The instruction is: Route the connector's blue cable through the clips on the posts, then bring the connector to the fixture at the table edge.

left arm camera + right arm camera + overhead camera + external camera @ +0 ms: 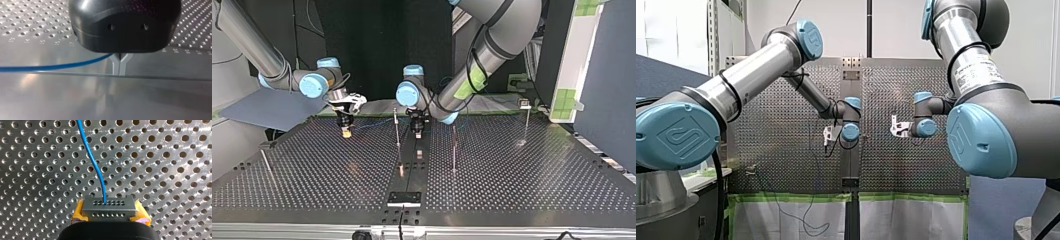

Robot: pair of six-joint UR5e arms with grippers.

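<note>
In the right wrist view my right gripper [109, 210] is shut on a grey connector [108, 205], with yellow pads [79, 212] on both sides of it. The blue cable [93, 160] leaves the connector's top face and runs ahead over the perforated plate. In the left wrist view my left gripper [119, 73] has its metal fingers [116, 65] shut together, and the blue cable [55, 66] runs out sideways from between them. In the top view my right gripper [345, 131] hovers at the left and my left gripper [417, 132] at the middle, beside a thin post [397, 135].
More thin posts [454, 150] [527, 125] [267, 165] stand on the perforated table [522, 190]. A black fixture [404, 198] sits at the near edge in the top view. A dark cable [806, 220] hangs over the white cloth at the table's near end in the front view.
</note>
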